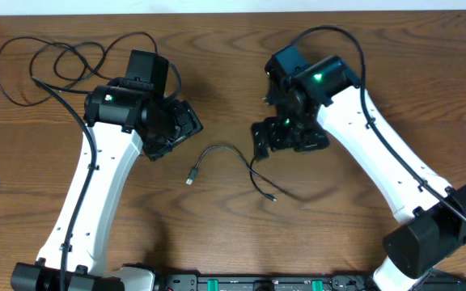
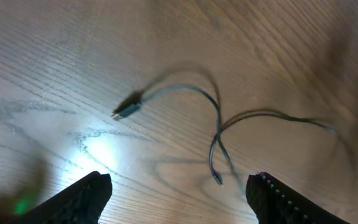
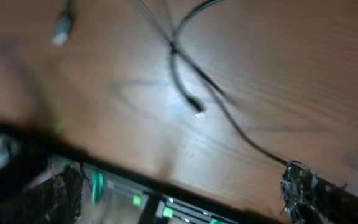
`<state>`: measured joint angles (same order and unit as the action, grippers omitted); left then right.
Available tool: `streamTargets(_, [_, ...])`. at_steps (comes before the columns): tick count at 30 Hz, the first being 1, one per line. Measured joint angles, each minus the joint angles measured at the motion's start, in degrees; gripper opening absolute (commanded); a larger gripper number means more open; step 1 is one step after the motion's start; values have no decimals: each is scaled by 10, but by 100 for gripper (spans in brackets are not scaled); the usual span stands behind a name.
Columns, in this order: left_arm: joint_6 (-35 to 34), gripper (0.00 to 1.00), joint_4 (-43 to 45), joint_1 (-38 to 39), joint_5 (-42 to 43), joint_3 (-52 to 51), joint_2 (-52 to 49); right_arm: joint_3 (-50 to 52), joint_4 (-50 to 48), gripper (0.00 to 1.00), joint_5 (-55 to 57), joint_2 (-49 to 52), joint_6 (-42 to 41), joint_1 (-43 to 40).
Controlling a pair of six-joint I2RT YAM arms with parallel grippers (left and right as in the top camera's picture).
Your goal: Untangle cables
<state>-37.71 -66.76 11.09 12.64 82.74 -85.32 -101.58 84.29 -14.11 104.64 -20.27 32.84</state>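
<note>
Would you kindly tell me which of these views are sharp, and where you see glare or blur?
Overhead: sharp and evenly lit, with no glare. Left wrist: the black cable looks slightly soft, and there is a white glare patch on the table. Right wrist: blurred throughout, with the cable smeared and a paler glare around its plug.
</note>
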Motion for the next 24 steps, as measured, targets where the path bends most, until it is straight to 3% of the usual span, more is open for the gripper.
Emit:
streamTargets(4, [0,75,-1,0,-2,0,0,0,52,99,74,0,-83,7])
streamTargets(12, [43,75,15,24,2,0,0,-14,43,99,7,2,-28,-17])
streamTargets(16, [73,75,28,64,8,0,0,-66,78,99,-9,7,-17,-101])
streamTargets(24, [114,75,88,146,10,0,-15,-113,119,99,1,7,-13,-346])
